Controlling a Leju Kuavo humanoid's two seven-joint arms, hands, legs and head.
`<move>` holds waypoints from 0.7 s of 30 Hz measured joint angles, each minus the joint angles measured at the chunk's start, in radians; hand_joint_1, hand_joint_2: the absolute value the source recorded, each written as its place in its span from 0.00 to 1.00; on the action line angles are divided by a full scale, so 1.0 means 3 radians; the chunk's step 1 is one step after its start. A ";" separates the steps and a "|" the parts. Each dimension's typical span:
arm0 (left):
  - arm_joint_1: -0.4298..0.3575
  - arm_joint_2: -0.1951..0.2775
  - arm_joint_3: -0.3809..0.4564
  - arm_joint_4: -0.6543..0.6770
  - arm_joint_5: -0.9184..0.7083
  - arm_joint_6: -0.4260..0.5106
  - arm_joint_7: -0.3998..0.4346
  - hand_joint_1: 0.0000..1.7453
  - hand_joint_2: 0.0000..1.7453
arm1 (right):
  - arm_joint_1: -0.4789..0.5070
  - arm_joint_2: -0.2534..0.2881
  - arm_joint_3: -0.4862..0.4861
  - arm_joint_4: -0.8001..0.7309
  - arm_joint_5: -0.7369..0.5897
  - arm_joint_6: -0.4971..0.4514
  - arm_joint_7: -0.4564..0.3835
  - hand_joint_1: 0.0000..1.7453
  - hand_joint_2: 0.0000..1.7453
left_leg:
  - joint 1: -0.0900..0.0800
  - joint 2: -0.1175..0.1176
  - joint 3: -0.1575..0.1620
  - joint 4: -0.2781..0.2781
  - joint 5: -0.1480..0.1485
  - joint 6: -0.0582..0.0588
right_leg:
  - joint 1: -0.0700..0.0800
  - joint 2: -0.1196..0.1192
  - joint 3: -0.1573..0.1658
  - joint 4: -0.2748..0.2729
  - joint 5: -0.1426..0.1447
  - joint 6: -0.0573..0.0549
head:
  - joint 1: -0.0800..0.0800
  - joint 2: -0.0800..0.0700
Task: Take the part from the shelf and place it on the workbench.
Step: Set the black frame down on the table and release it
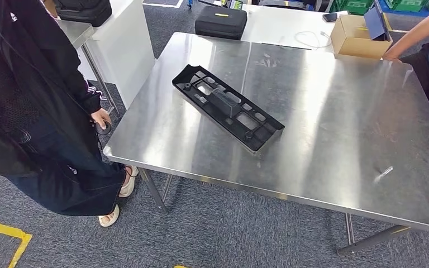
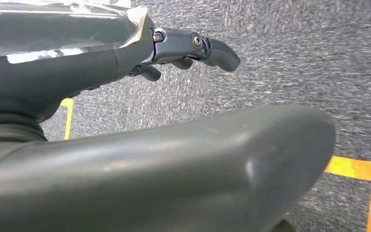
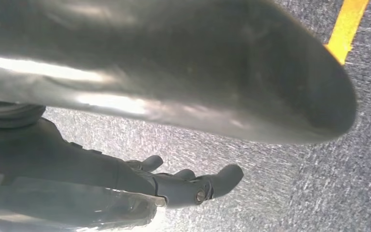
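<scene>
- Part (image 1: 227, 106): long black moulded plastic tray, ribbed with cut-outs, flat on brushed steel desk (image 1: 335, 128), diagonal.
- Cardboard box (image 1: 360, 37) at desk's far edge, blue item inside.
- Left hand (image 2: 193, 48), right hand (image 3: 188, 183): fingers spread, holding nothing, over grey carpet (image 2: 294, 58).

High head view over workbench (image 1: 335, 139); wrist views floorward, close.

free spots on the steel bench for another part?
On the workbench, the widest bare steel lies right of the black part, running to the right edge and near front edge. A narrower strip borders the left edge. The far right corner is bare too: a cardboard box and a person's arm are just beyond the edge.
</scene>
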 joint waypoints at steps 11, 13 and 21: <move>-0.0002 -0.0003 0.0000 0.0000 0.0025 -0.0059 -0.0059 0.00 0.00 | -0.0008 -0.0032 0.0005 0.0000 -0.0029 -0.0060 -0.0013 0.00 0.00 | -0.0062 0.0020 -0.0318 -0.0026 0.0288 0.0159 | 0.0014 0.0023 0.0107 0.0331 -0.0335 0.0038 | 0.0024 0.0000; -0.0003 -0.0004 0.0000 0.0000 0.0027 -0.0063 -0.0067 0.00 0.00 | -0.0019 -0.0037 0.0005 0.0000 -0.0041 -0.0072 -0.0024 0.00 0.00 | -0.0073 0.0019 -0.0344 -0.0016 0.0330 0.0127 | 0.0037 0.0028 0.0331 -0.0042 -0.0278 0.0016 | 0.0022 0.0000; 0.0005 0.0004 0.0005 0.0000 0.0073 -0.0065 -0.0077 0.00 0.00 | -0.0031 -0.0034 0.0023 0.0001 -0.0064 -0.0095 -0.0038 0.00 0.00 | -0.0025 0.0016 -0.0603 0.0715 -0.0231 -0.0036 | 0.0011 0.0006 0.0176 -0.0103 -0.0110 -0.0155 | -0.0004 0.0000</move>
